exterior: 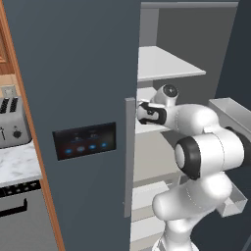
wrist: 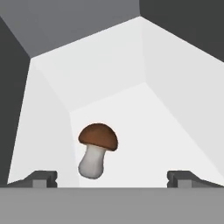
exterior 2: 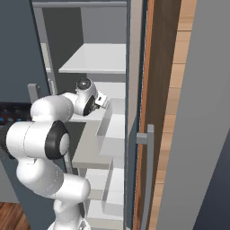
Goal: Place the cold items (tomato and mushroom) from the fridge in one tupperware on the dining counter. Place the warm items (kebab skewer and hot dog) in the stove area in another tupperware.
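1. While the white arm is reaching into the open fridge, its claw is pointing at the mushroom, its two tips spread wide apart and gripping nothing.
2. Sitting on a white fridge shelf, the mushroom is showing a brown cap above a pale stem, lying between the tips but nearer the left one.
3. Judging by its look, it is likely handling as light, soft and easily bruised.
4. Gripping gently across the stem just under the cap is looking safest; the rounded cap may be slipping out.
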### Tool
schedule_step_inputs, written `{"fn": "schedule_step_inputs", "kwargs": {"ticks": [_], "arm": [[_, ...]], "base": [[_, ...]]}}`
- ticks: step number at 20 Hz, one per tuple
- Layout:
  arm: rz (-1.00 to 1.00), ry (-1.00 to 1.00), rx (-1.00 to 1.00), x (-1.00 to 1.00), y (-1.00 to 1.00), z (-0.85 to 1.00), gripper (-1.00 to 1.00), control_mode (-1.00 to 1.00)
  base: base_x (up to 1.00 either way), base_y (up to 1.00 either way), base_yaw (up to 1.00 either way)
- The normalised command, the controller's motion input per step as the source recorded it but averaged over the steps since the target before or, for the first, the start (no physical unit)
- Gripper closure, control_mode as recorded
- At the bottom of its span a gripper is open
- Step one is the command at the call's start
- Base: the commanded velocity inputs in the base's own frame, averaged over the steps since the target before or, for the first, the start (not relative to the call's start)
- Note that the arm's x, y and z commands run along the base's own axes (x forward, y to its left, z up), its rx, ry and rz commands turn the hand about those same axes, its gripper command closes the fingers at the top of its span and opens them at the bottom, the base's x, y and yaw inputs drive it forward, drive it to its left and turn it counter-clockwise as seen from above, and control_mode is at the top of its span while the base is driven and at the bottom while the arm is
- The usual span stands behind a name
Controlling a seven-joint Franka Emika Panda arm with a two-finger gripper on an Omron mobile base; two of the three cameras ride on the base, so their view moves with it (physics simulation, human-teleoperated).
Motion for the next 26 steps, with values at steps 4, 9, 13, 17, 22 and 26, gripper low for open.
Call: {"fn": "schedule_step_inputs", "kwargs": {"ticks": [4, 9, 13, 17, 22, 26], "arm": [[0.0, 0.0, -0.02, 0.3, 0.04, -0.01, -1.0, -1.0], [0.0, 0.03, -0.01, 0.26, 0.03, -0.04, -1.0, -1.0], [0.0, 0.06, 0.0, 0.16, 0.09, -0.16, -1.0, -1.0], [0.0, 0.05, 0.0, 0.03, 0.06, -0.12, -1.0, -1.0], [0.0, 0.05, 0.0, 0.0, 0.06, -0.1, -1.0, -1.0], [0.0, 0.03, 0.0, 0.0, 0.07, -0.16, -1.0, -1.0]], "base": [[0.0, 0.0, 0.0], [0.0, 0.0, 0.0], [0.0, 0.0, 0.0], [0.0, 0.0, 0.0], [0.0, 0.0, 0.0], [0.0, 0.0, 0.0]]}}
